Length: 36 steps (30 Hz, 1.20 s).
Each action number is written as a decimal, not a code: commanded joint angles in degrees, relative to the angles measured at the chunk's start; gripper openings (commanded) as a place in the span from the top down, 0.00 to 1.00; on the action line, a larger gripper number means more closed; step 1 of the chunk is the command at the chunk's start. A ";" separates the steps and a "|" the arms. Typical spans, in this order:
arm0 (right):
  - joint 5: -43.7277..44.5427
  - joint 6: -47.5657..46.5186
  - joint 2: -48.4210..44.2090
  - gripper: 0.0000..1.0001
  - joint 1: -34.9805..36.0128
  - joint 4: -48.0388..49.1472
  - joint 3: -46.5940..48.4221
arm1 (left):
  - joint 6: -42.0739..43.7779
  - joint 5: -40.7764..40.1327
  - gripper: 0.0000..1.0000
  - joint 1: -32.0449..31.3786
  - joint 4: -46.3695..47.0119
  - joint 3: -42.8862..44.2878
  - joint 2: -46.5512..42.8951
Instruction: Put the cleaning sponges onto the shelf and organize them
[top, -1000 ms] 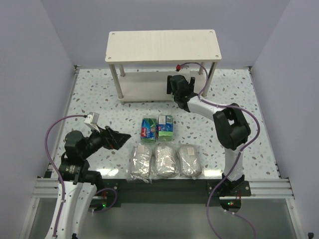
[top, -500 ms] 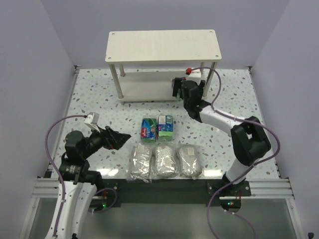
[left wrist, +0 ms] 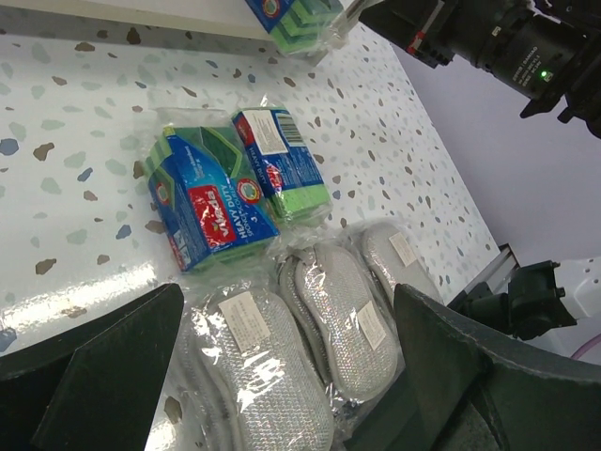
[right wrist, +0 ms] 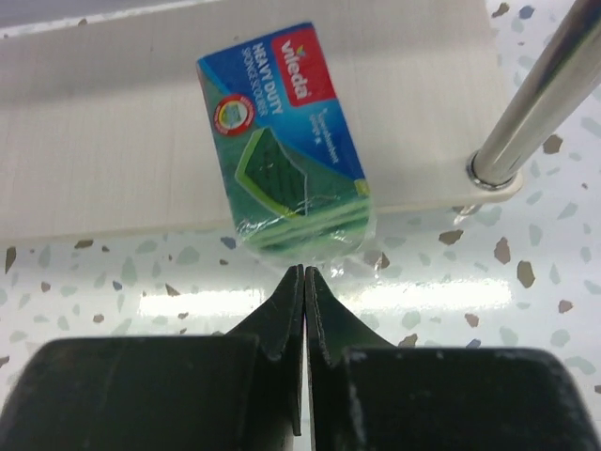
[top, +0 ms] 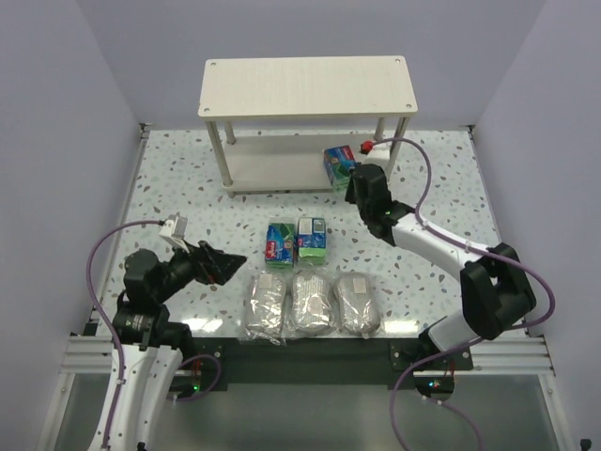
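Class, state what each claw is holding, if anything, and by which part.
Nothing is held. The right claw is shut empty by the blue-and-green printed sponge pack; the left claw is open.

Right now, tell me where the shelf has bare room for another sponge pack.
Lower board: visibly bare from its left legs to the pack at its right end. Top board: all bare. Crowded at that pack, where the right gripper sits.
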 commanded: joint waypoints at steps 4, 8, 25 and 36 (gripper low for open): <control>-2.26 3.40 3.09 1.00 1.49 -4.83 1.05 | -0.47 0.40 0.00 -0.08 2.02 0.17 0.10; -1.48 4.01 8.81 1.00 1.67 -3.52 2.90 | -0.65 0.39 0.00 -0.08 1.76 0.08 -0.08; 0.90 1.64 20.59 1.00 1.76 3.43 14.14 | 0.32 -0.48 0.00 -0.08 -0.26 1.57 -0.08; -3.73 1.02 16.31 1.00 1.76 3.52 11.09 | 1.20 -1.01 0.00 -0.08 -2.02 2.89 -0.60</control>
